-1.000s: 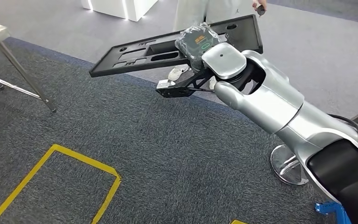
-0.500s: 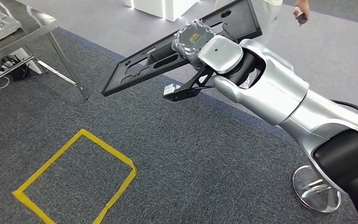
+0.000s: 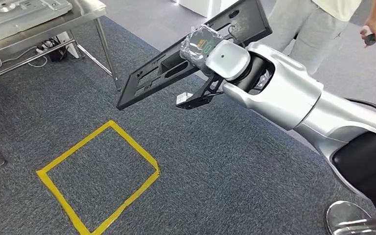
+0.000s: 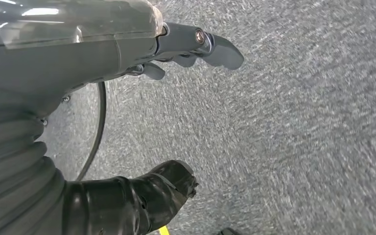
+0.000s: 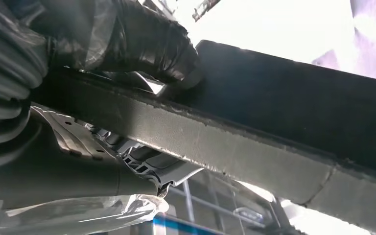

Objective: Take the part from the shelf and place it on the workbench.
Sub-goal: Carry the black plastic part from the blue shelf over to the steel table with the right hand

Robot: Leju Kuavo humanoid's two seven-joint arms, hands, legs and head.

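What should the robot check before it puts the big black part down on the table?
1. Part held: the right hand grips the black part. Ok.
2. Part level: it hangs tilted, its far end higher. Not ok for setting down.
3. Workbench in reach: the metal workbench is off to the left, not under the part. Not ok yet.
4. Person nearby: a person stands close behind the part. Not ok, keep watch.
5. Left hand free: it holds nothing, over the carpet. Ok.
6. Room on the workbench: cannot tell.
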